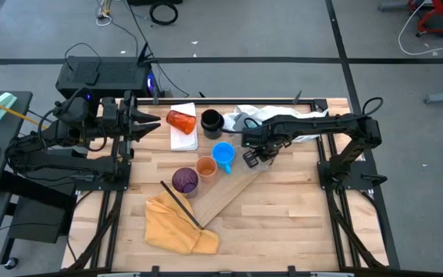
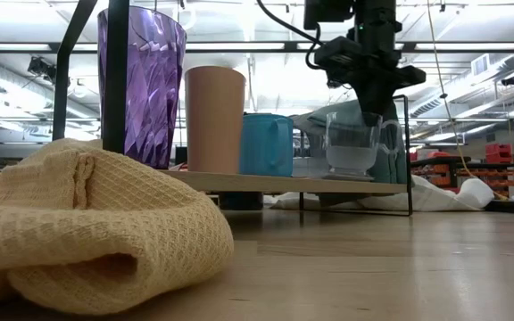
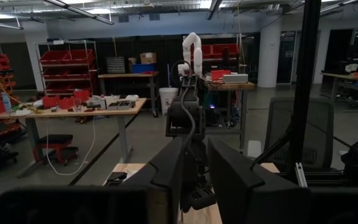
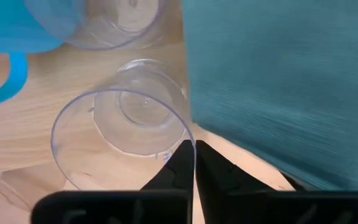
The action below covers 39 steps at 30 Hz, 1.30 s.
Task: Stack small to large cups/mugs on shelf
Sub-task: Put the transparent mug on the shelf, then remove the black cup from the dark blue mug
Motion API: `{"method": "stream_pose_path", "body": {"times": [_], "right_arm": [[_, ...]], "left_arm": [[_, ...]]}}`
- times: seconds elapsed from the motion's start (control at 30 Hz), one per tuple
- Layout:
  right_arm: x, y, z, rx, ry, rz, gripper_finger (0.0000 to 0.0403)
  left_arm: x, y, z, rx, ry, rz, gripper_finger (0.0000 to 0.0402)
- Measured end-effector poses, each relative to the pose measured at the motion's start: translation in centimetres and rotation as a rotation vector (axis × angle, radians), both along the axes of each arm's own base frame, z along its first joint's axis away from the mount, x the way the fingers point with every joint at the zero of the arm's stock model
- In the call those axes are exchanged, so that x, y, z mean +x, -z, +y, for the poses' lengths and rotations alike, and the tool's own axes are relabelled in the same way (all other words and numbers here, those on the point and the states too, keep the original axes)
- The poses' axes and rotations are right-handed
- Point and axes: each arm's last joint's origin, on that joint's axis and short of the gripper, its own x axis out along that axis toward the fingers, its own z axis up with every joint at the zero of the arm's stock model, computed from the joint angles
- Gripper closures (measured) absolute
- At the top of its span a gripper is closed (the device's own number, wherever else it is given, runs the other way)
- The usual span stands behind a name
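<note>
On the pale wooden shelf point(image 2: 275, 183) stand, in a row, a purple cup point(image 2: 141, 85), an orange cup point(image 2: 214, 120), a blue mug point(image 2: 266, 144) and a clear cup point(image 2: 351, 147). My right gripper point(image 4: 195, 158) points down over the clear cup point(image 4: 120, 137) and is shut on its rim. A red-orange tumbler point(image 1: 181, 121) lies on its side on a white pad, and a black mug point(image 1: 211, 121) stands beside it. My left gripper point(image 1: 148, 119) waits, raised at the table's left, open on nothing. My right gripper pinches the clear cup's rim point(image 4: 190, 138), one finger inside the cup and one outside. The fingers come from above, pointing down. The cup stands upright with its base on the shelf point(image 1: 237, 188), next to the blue mug.
A yellow cloth point(image 1: 179, 223) lies heaped at the near left, with a black stick point(image 1: 179, 204) across it. A teal and white cloth point(image 1: 275, 119) lies at the back, close beside the clear cup. Bare table lies at the near right.
</note>
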Motion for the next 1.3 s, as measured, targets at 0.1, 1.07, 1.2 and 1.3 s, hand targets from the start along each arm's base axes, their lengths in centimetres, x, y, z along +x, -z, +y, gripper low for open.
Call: {"method": "stream_pose_path", "body": {"times": [0.1,1.07,1.2,1.3], "right_arm": [[0.1,0.0,0.0,-0.001,-0.003,-0.013,0.0369],[-0.2,-6.8,2.7,-0.089,-0.061,-0.273,0.0345],[1.3,-9.3,2.7,-0.173,-0.230,-0.477,0.0345],[2.7,-10.8,2.4,-0.273,-0.444,-0.636,0.0345]], "left_arm": [[0.0,0.0,0.0,0.000,0.000,0.000,0.0323],[0.0,0.2,0.0,-0.002,0.000,0.016,0.0313],[0.0,0.1,0.0,-0.001,0.000,0.015,0.0318],[0.0,0.1,0.0,-0.001,0.000,0.014,0.0321]]}}
